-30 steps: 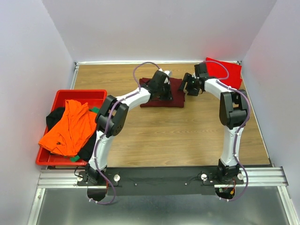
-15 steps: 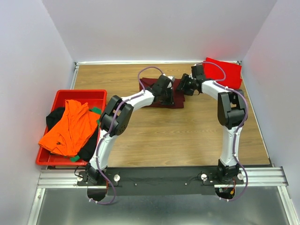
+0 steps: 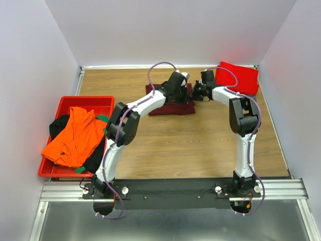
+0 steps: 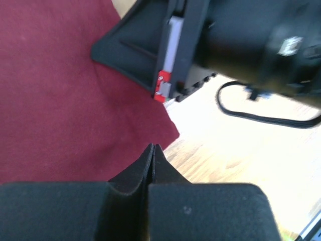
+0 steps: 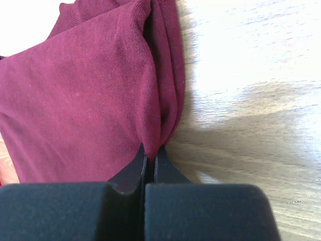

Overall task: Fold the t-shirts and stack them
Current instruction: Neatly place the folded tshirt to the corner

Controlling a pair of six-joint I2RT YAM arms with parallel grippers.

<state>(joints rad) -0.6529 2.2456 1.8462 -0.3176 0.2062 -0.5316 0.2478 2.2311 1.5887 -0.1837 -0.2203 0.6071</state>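
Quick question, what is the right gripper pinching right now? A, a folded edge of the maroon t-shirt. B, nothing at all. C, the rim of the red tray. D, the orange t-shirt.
A: in the right wrist view the right gripper has its fingers closed on a folded edge of the maroon t-shirt, lying on the wooden table.

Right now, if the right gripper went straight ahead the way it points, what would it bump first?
The maroon t-shirt: the right gripper pinches its folded edge, so straight on is just more of that cloth.
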